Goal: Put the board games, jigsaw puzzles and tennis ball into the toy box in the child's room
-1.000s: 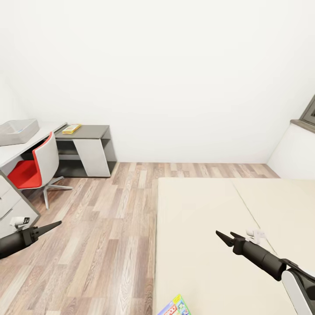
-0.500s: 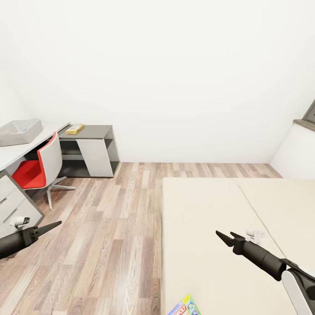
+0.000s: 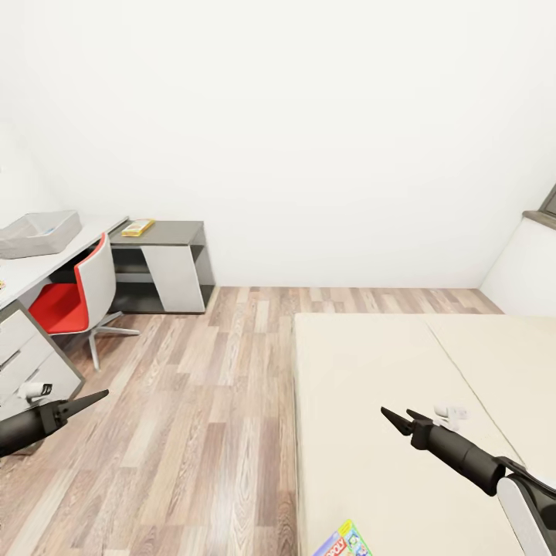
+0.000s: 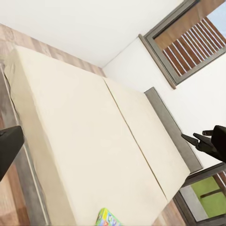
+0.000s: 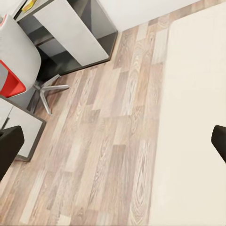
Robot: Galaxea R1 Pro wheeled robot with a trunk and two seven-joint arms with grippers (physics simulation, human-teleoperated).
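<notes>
right gripper (image 3: 395, 417) — parted, holding nothing.

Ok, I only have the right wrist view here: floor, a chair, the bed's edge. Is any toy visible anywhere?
Observer: Yes. In the head view a multicoloured board game lies on the bed, cut off by the picture's bottom edge.
Operator: And the toy box?
Observer: The grey toy box sits on the table, beyond the red and white chair.
Operator: Where is my right gripper?
Observer: The right gripper hovers open above the bed, apart from the board game.
</notes>
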